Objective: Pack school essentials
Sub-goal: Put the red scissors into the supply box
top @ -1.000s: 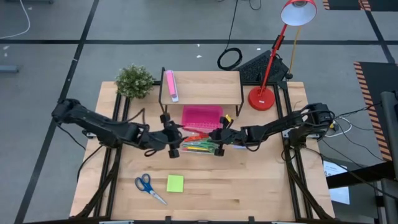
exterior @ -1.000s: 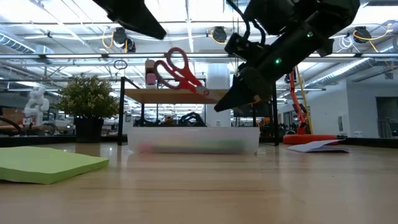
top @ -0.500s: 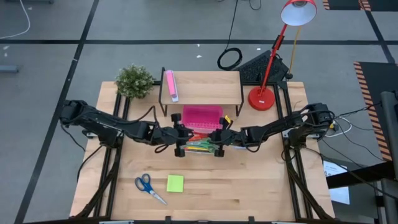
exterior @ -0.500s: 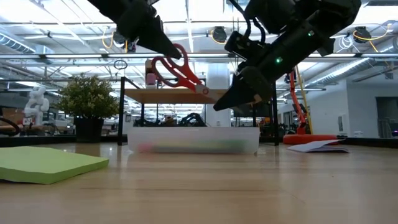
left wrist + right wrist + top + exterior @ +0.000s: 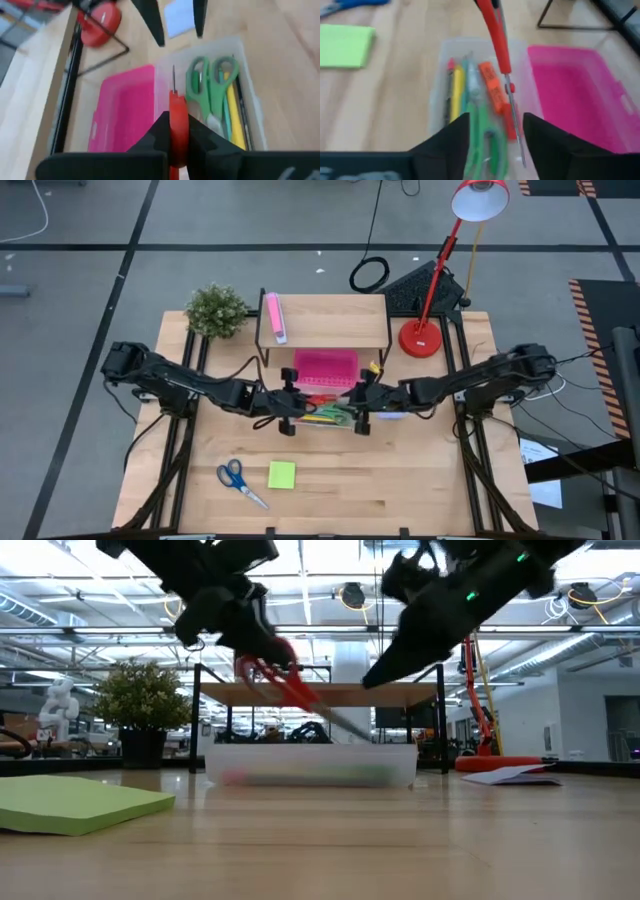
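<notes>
Two grippers meet over the middle of the table, above a clear plastic bin (image 5: 310,763).

Left gripper (image 5: 287,398): fingers clamped on the red-handled scissors (image 5: 285,685), held in the air above the bin. In the low view the scissors tilt blade-down toward the bin rim, handles uppermost at the fingers. In the left wrist view the red handle (image 5: 178,125) sits pinched between the two dark fingers, blade pointing forward over the bin's edge.

Right gripper (image 5: 362,402): jaws apart and holding nothing, hovering at the opposite end of the bin, close to the scissors' blade tip but not gripping it. Its own view shows the two fingers (image 5: 447,145) spread wide with the bin between them.

Bin contents: green-handled scissors (image 5: 210,85), yellow pencil (image 5: 456,95), orange marker (image 5: 490,82), and further thin pens, all lying lengthwise.

Pink tray (image 5: 324,367): just beside the bin, toward the shelf.

Front of table, well apart from the bin: blue-handled scissors (image 5: 238,478) and a lime-green note pad (image 5: 281,474), near each other, both flat on the wood.

Pale-blue note pad (image 5: 179,17): flat on the table beyond the bin, under the right arm.
</notes>
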You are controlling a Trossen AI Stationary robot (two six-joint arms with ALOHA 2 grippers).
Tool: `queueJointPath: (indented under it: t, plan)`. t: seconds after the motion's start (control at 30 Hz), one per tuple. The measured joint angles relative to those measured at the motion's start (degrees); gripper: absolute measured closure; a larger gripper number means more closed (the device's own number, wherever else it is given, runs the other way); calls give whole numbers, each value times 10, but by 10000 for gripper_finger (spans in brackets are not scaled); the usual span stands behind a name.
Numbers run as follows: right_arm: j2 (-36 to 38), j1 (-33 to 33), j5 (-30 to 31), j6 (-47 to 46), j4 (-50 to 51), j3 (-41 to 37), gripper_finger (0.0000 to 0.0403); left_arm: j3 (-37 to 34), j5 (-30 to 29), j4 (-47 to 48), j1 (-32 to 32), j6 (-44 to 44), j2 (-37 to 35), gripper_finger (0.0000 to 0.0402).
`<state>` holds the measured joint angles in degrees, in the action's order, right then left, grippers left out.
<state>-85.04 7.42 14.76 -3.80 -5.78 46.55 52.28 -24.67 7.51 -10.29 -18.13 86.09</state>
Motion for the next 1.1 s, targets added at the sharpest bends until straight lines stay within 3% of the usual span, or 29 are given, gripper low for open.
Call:
queueJointPath:
  t: [0.17,0.33,0.53,0.93,1.1]
  plan:
    - [65,24,2,-58,54,-8,194,-43,6,-58,-3,-19,4,375]
    - [115,50,2,-69,31,-40,193,-87,5,-138,-3,-55,4,367]
    - [136,59,32,-95,26,-73,198,-109,12,-150,5,-70,2,366]
    - [136,58,30,-104,-14,-102,199,-113,-1,-122,9,-55,3,183]
    - [136,58,30,-99,-17,-102,200,-113,7,-124,9,-38,3,159]
